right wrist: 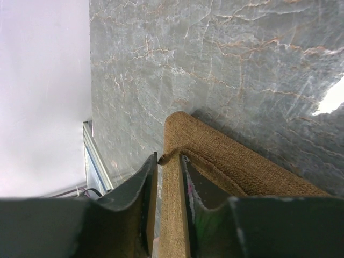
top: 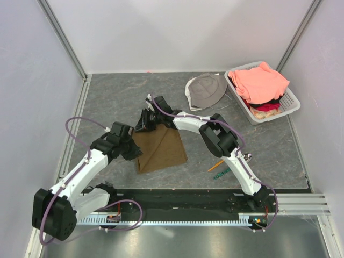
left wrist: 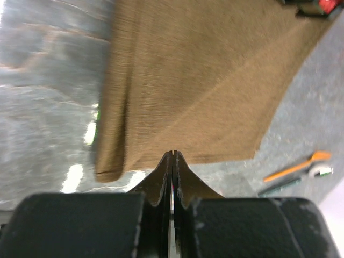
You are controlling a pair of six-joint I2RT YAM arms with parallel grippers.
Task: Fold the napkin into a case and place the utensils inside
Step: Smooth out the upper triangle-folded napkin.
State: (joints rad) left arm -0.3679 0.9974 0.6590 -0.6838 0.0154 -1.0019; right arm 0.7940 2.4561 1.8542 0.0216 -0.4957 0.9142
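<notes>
A brown woven cloth napkin (top: 164, 150) lies in the middle of the top view on the grey marble-patterned table (top: 118, 97). It is folded into a rough four-sided patch with a diagonal crease across it. It is not yet a narrow case.

The left gripper (left wrist: 172, 156) sits at the napkin's left edge in the top view. Its jaws are pressed together, tips right at the hem. Whether cloth is caught between them I cannot tell.

The right gripper (right wrist: 169, 158) is at the napkin's upper left corner. Its jaws stand slightly apart, and the napkin lies loose beneath and between them.

The thin orange plastic fork (top: 216, 166) and the slim green-and-dark patterned utensil (top: 222, 172) lie side by side on the table to the lower right of the napkin, apart from it.

At the upper right, a grey bucket hat (top: 207, 88) lies beside a white plastic basket (top: 279, 113) heaped with salmon-pink clothes (top: 260, 80).
</notes>
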